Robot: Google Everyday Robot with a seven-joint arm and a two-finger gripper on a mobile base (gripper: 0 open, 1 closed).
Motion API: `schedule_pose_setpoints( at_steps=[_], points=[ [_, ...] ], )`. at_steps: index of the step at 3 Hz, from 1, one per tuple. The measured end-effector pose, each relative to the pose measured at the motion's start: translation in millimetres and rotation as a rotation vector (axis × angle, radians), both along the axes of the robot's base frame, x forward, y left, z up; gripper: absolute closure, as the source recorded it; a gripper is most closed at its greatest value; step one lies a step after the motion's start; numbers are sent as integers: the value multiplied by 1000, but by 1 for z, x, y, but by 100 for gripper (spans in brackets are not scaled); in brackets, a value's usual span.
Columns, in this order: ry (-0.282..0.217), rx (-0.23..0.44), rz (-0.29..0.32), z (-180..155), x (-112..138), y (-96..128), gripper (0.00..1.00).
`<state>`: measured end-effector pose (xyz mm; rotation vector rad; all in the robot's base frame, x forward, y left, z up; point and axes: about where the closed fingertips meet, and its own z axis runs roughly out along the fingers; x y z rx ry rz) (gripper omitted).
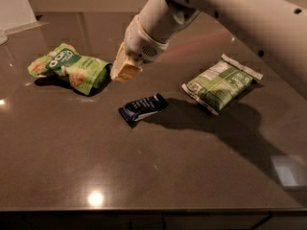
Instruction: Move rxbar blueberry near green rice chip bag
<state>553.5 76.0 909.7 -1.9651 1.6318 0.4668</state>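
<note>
The rxbar blueberry (143,108), a small dark navy wrapper with white lettering, lies flat on the dark table (158,176) near the middle. The green rice chip bag (72,68), lime-green and puffy with pictures of rice cakes, lies at the left. My gripper (125,68), with tan fingertips, hangs above the table between the two. It is just right of the bag's right end and up-left of the bar. It does not touch the bar and holds nothing that I can see.
A flatter, darker green packet (220,83) with a white label and white crimped edges lies at the right. My arm (230,13) reaches in from the upper right and casts a shadow over the table's right half. The table's front edge runs along the bottom.
</note>
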Motion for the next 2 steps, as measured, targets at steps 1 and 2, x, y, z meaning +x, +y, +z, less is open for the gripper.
schedule_pose_setpoints(
  at_steps=[1,2],
  points=[
    [0,0,4,0,-1,2,82],
    [0,-1,8,0,-2,3,59]
  ],
)
